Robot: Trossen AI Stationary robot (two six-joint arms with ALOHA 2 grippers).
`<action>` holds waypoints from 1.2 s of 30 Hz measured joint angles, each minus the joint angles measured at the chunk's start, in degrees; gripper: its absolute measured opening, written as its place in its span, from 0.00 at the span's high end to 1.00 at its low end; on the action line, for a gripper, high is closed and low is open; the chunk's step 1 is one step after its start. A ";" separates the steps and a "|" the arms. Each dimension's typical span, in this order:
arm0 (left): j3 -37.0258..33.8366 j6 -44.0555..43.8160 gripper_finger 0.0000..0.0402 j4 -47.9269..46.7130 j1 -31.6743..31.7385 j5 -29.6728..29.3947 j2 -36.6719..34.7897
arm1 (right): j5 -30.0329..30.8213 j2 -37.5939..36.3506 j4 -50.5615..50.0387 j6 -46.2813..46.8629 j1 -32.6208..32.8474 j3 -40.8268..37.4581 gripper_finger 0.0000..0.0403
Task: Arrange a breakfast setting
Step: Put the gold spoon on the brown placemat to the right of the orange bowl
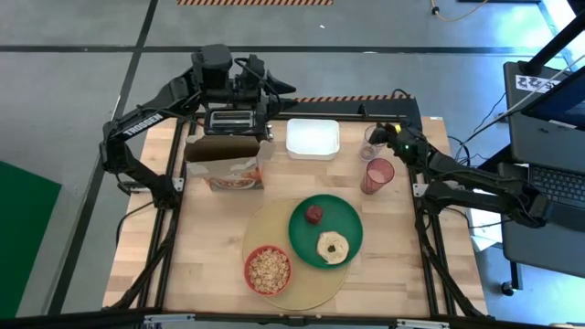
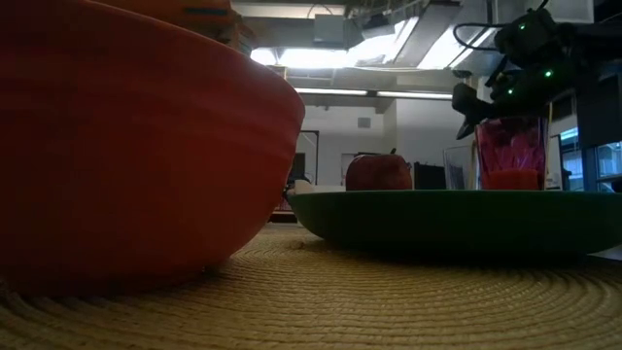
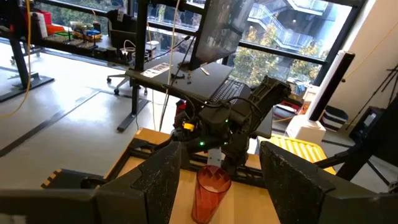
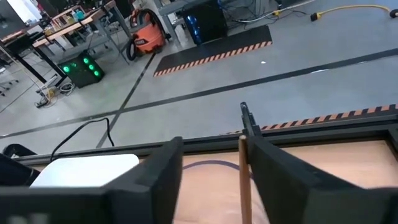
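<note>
Wooden worktop under a bright workshop: we have the clear cup to settle beside the tan mat.

Our right gripper hangs at the cup's rim with its jaws part closed, one finger seemingly inside the wall, though we cannot tell if it truly grips; our left gripper waits over the toaster, jaws half open and empty. We judge the cup light, thin, slick and a little springy, so we would pinch the rim gently and keep it upright. Green plate, apple, bagel and red bowl already sit on the mat.
</note>
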 joint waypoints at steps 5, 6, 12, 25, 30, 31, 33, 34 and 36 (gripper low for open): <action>0.00 0.00 0.47 -0.31 0.00 -0.02 0.00 | 0.00 -0.01 -0.15 -0.04 0.02 0.00 0.68; 0.00 0.02 0.47 -0.31 0.00 0.00 0.00 | 0.00 -0.01 -0.15 -0.11 0.02 0.00 0.70; 0.00 0.09 0.47 -0.44 0.00 0.01 0.00 | -0.41 -0.01 0.29 -0.47 0.02 0.00 0.79; 0.00 0.17 0.47 -0.44 0.00 0.07 0.00 | -6.07 -0.03 8.16 -8.65 0.06 3.37 0.99; 0.00 0.17 0.47 -0.46 0.00 0.55 0.00 | -9.97 -0.82 7.88 -18.77 0.06 7.92 0.95; 0.00 0.17 0.47 -0.47 0.00 0.56 0.00 | -11.12 -1.08 7.90 -22.88 0.06 9.17 0.94; 0.00 0.17 0.47 -0.65 0.00 0.59 0.00 | -14.77 -1.34 7.05 -31.79 0.06 11.54 0.92; 0.00 0.17 0.47 -0.75 0.00 0.60 0.00 | -17.31 -1.32 5.51 -36.29 0.04 12.95 0.92; 0.00 0.17 0.47 -0.92 0.00 0.66 0.00 | -21.76 -1.23 1.95 -46.20 0.04 15.94 0.91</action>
